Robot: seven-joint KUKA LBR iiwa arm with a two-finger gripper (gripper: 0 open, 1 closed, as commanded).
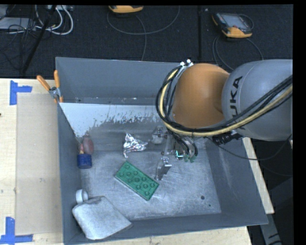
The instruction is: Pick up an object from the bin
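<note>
Beyond the far wall of the grey metal bin (110,72) lies a dark, speckled floor (158,38). Past the bin's far left corner, pale cables (62,21) lie bundled on it. Two orange-edged devices (233,24) (125,7) lie further back, with thin dark wire loops (143,25) running between them.

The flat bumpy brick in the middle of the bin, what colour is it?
Green. The flat studded plastic brick shows best in the camera view.

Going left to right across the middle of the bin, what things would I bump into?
small blue cylinder → crumpled silver foil → gripper
</note>
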